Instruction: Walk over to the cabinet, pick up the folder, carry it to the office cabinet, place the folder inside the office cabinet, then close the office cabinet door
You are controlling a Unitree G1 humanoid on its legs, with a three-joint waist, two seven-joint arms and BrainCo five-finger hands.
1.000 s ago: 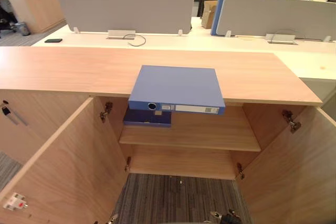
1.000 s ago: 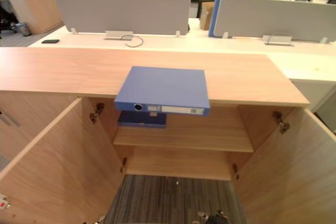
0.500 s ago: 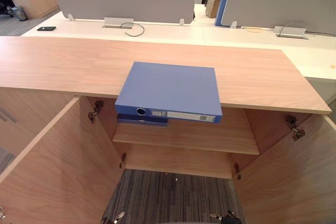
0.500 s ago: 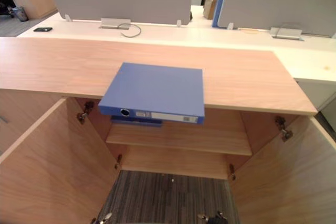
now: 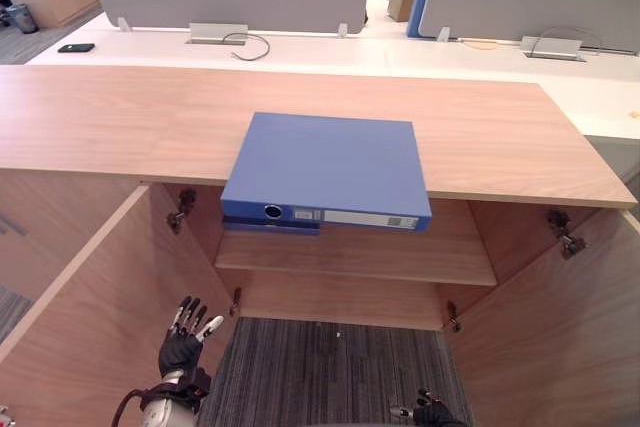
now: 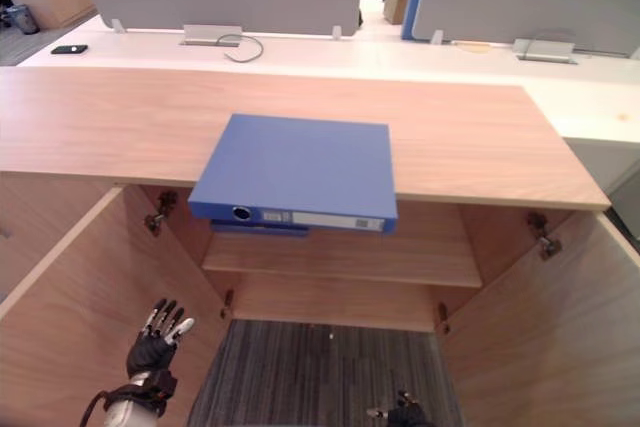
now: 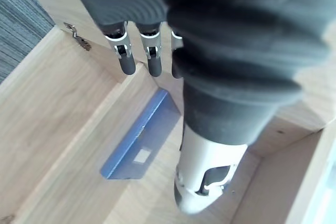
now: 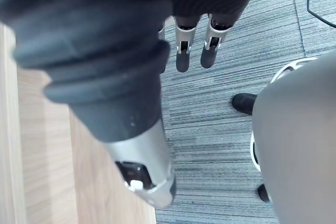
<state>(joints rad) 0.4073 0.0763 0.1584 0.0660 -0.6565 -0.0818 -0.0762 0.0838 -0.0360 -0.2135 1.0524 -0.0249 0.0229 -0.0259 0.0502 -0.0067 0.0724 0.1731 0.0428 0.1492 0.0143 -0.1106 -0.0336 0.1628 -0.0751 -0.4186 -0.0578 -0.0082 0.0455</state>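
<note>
My left hand (image 5: 185,342) is low at the near left, fingers spread straight, holding nothing; the folder (image 5: 325,169) lies flat on the cabinet top (image 5: 120,127), farther off and to the right, well apart, its near edge jutting past the lip; my right hand (image 8: 184,56) hangs over carpet (image 5: 330,367), fingers straight, empty too; both doors stand wide, the left door (image 5: 90,297) just beside my left hand; open shelf (image 5: 420,252) room lies under the folder's right side.

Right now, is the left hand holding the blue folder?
No, the folder lies flat on the cabinet top, while the left hand hangs open lower down beside the open left door, apart from it.
</note>
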